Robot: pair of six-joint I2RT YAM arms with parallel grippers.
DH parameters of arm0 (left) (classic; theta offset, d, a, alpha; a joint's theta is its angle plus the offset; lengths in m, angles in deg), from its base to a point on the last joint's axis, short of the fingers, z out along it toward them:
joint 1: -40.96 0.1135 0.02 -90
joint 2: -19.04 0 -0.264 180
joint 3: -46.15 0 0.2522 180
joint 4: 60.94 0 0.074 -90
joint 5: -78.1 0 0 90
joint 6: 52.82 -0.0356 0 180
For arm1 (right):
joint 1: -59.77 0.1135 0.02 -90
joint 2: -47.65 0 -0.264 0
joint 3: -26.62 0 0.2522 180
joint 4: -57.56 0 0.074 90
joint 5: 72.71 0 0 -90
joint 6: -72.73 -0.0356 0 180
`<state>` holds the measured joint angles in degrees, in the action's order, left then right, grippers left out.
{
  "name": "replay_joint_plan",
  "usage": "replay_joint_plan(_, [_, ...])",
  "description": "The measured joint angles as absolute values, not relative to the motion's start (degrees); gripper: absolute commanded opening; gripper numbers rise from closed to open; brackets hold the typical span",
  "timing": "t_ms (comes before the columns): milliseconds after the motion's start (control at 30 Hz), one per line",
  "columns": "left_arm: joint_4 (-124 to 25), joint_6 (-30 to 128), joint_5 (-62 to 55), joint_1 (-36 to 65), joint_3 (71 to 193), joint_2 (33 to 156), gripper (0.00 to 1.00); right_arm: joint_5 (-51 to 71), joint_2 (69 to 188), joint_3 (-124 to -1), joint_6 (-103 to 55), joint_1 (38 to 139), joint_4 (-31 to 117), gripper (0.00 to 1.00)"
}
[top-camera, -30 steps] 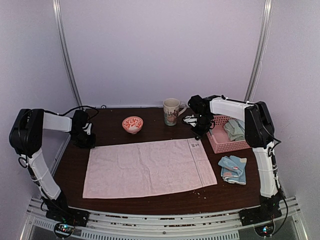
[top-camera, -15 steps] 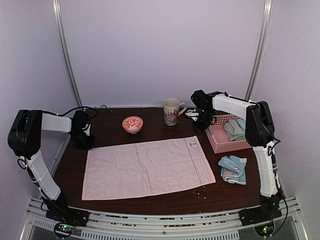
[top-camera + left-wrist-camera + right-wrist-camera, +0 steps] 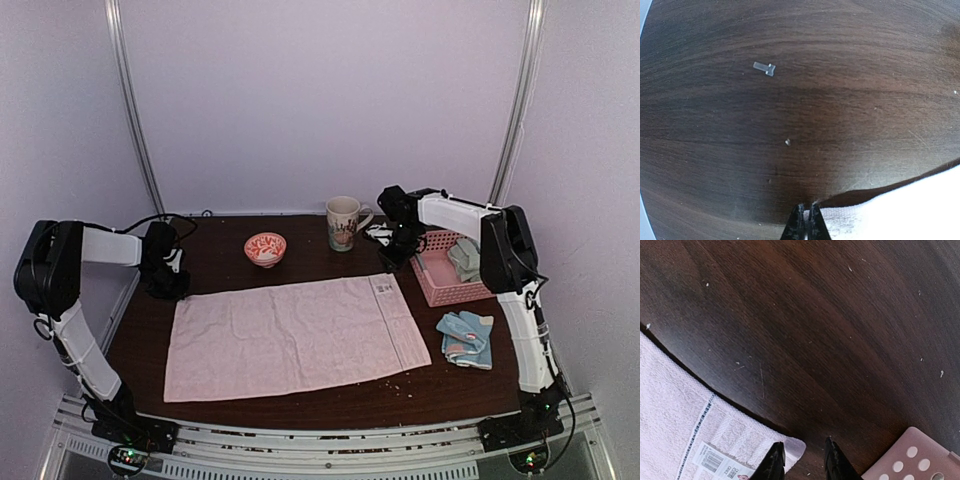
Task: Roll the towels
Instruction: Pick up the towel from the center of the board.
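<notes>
Top external shows no rolling begun: pink towel [image 3: 300,335] flat, a far corner by each hand, left hand [image 3: 806,212] pressed together, right hand [image 3: 802,447] spread.

1. A dark brown wood-grain table [image 3: 230,268] is seen; fine pale specks are scattered over its surface.
2. A large pink towel [image 3: 295,335] is spread flat across the middle, its long side running left to right. A white label [image 3: 386,287] is noted at its far right corner.
3. A small red-and-white patterned bowl [image 3: 265,248] is set beyond the towel, left of centre.
4. A patterned mug [image 3: 343,223] is stood upright to the right of the bowl, near the far edge.
5. A pink lattice basket [image 3: 440,285] is placed at the far right.
6. A folded light-blue towel [image 3: 466,338] is laid in front of the basket, just beside the pink towel's right edge.
7. A tiny clear plastic scrap [image 3: 764,68] is recorded on bare wood at the left.
</notes>
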<state>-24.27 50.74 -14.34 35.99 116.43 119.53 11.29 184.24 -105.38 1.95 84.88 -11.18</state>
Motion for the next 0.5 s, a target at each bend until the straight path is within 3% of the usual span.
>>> replay_joint_plan(300, [-24.4,50.4,-14.0,36.0,116.4,119.5,0.0,10.7,186.0,-106.4,1.8,84.9,-12.2,0.25])
replay_joint_plan(500, [-24.4,50.3,-14.0,36.0,116.4,119.5,0.0,9.2,186.4,-106.9,1.8,84.9,-12.8,0.1])
